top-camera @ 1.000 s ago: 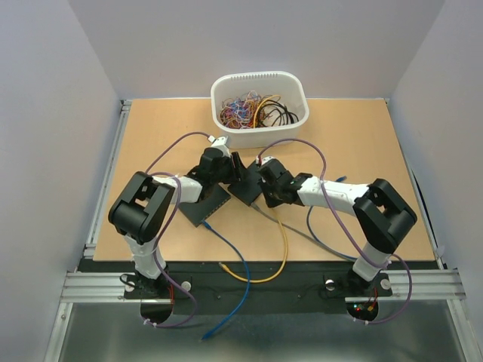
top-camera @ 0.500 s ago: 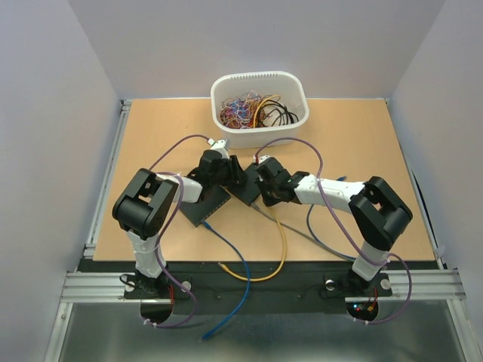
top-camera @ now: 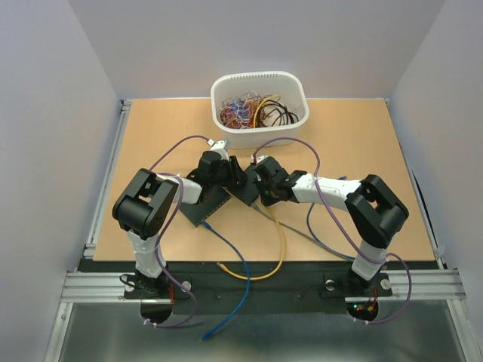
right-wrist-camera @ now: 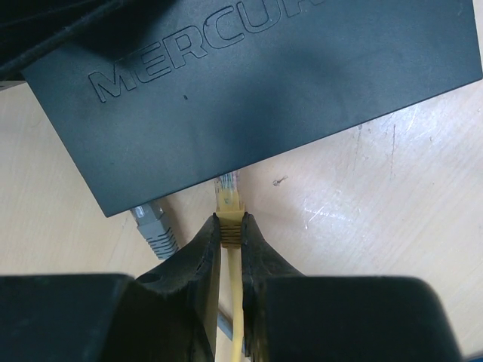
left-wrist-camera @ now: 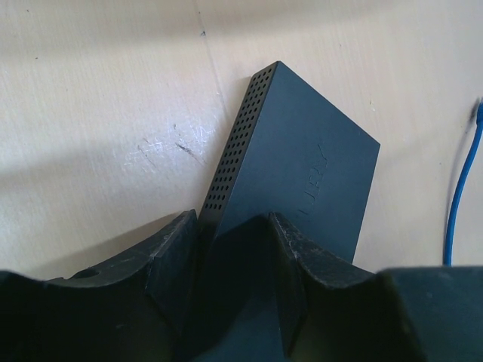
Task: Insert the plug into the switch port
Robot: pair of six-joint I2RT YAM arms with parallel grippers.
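At the middle of the worktop, the right fingers clamp the yellow plug by its boot. Its clear tip reaches the edge of the black Mercury network switch, just beside a grey plug at the same edge. The port face cannot be seen from above, so whether the tip has entered a port cannot be told. Reaching in from the left, the left fingers straddle one end of the switch, one of them beside its vented side wall, though whether they actually pinch it cannot be told. A blue cable lies on the wood apart from the switch. The plug is judged light and rigid, with a brittle clear shell and latch tab. The yellow cable trailing toward the near edge is limp and will not transmit a push. The boot just behind the connector, where the fingers sit now, looks the right place to hold, keeping the tip straight. The switch, a small smooth box, is likely light enough to slide on the bare wood under a push, so a hold across its side walls suits it best.
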